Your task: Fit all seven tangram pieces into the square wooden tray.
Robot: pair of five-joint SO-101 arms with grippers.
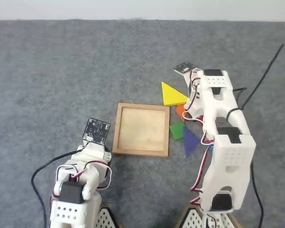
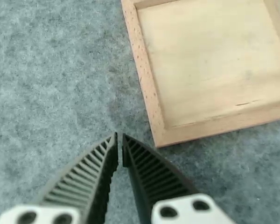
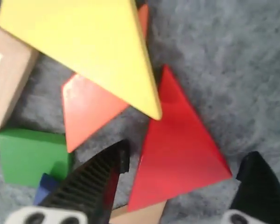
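Tangram pieces are lying clustered on the grey carpet (image 1: 61,71) just beside the square wooden tray (image 1: 117,130), on the side toward the right arm. The tray is sitting flat between the two arms, its pale floor showing bare inside a raised rim. A large yellow triangle (image 1: 172,94) is lying farthest from the arm bases, its corner overlapping an orange piece (image 3: 86,109); a green piece (image 1: 177,131) is resting against the tray's edge, with a purple-blue triangle (image 1: 190,141) just beside it. A glossy red triangle (image 3: 177,149) is lying next to the orange one. The right gripper (image 3: 186,156) is hanging over the red triangle, jaws spread wide on either side of it. The left gripper (image 2: 119,140) is hovering above carpet near the tray's corner, its ribbed jaws pressed almost together on nothing.
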